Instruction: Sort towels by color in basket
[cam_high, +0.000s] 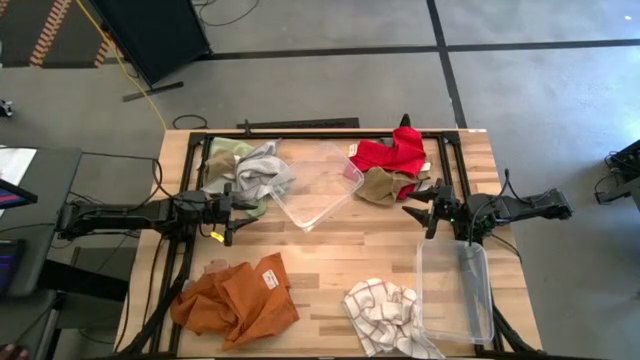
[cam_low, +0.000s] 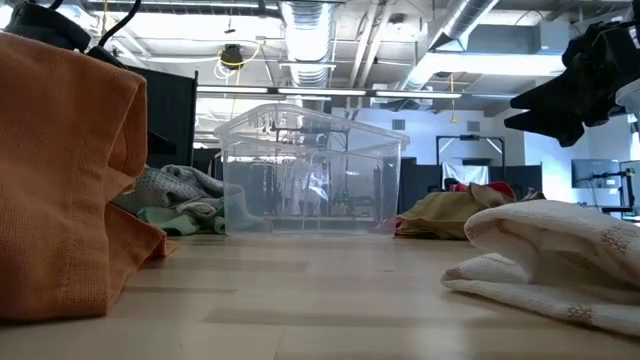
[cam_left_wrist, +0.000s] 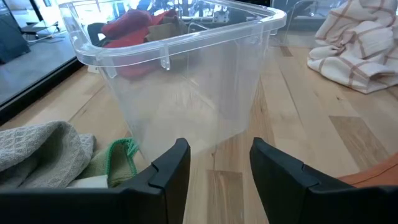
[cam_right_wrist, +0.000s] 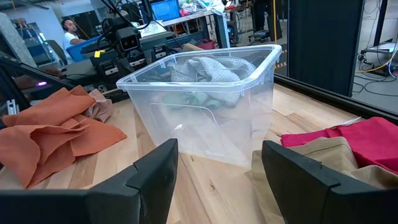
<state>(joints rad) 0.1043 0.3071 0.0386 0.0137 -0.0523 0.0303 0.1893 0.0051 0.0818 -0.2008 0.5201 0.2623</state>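
You have a clear bin standing empty at the middle of the wooden surface, toward its far edge, and both arms face it from either side. Your left gripper hovers just beside the bin's left wall with its jaws apart and nothing between them; in the left wrist view the fingers frame the bin's near wall. Your right gripper sits near the bin's right corner, jaws also apart and holding nothing. The towels lie scattered around the bin, none inside it. The grey towel is bunched just left of the bin, resting over the pale green towel. On the right, the red towel lies at the far edge touching the bin's corner, with the tan-brown towel against its near side. The rust-orange towel is heaped at the near left of the surface, and the white checked towel is crumpled at the near edge, right of centre. A second clear bin sits just beside the checked towel, below your right gripper.
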